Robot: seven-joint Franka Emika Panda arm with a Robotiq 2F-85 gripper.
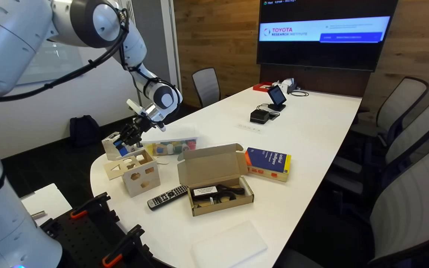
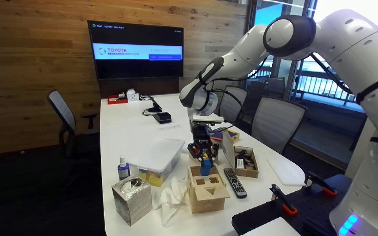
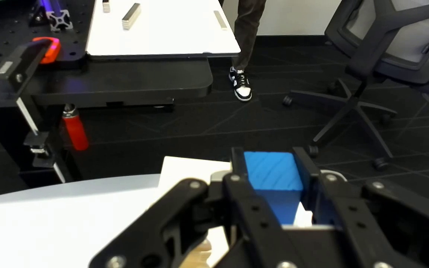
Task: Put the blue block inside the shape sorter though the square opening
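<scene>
Blue block pinched in the gripper, outside the shape sorter and near its top.
The black fingers press two sides of the block, right of centre in the wrist view. In an exterior view, the sorter's lid, with its square opening, sits partly slid out at lower centre; up and left, a lidded clear bin holds coloured pieces; right of centre, black cables lie in an open cardboard box.

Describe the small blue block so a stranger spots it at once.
On the long white table stands a boxy, pierced, pale wooden shape sorter. Near its top, the black two-fingered gripper pinches the small blue block: plain blue against the sorter's pale wood.
</scene>
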